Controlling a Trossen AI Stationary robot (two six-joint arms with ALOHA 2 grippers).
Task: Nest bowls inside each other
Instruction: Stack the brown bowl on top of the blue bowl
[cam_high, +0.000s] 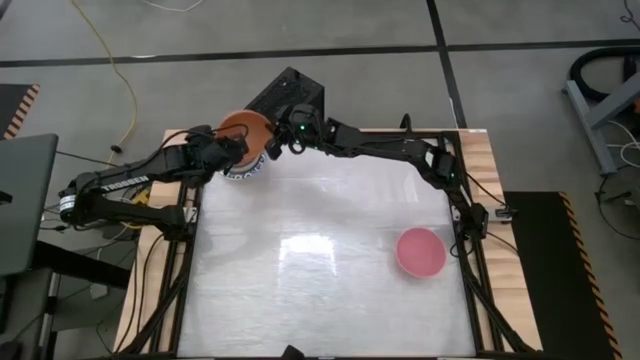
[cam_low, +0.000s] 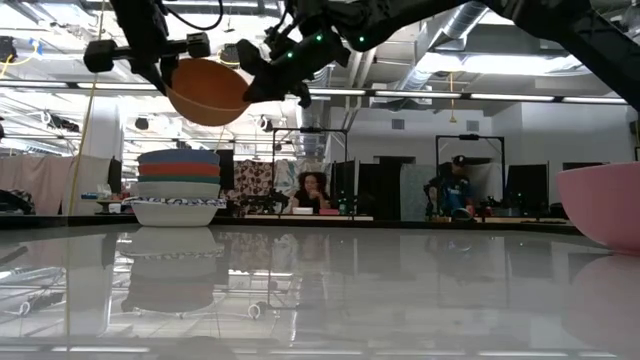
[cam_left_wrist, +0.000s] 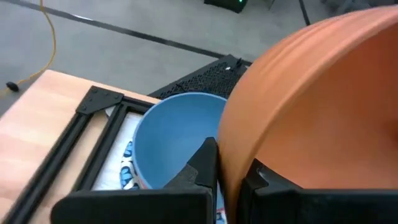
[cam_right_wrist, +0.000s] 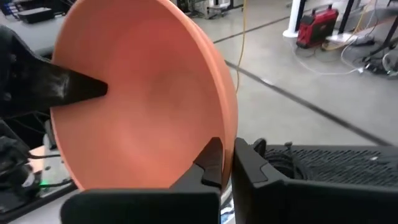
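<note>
From above, the orange bowl is hanging over the stack at the table's far left corner, both grippers pinching its rim: left gripper, right gripper; a pink bowl is sitting well apart. The low view is showing it tilted above the stack. In both wrist views, fingers are clamping the thin rim; it is looking rigid, light and slick, so the rim is probably the best hold.

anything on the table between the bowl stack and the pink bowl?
Nothing. The high view shows bare white table between the bowl stack at the far left corner and the pink bowl near the right edge; the low view agrees.
</note>
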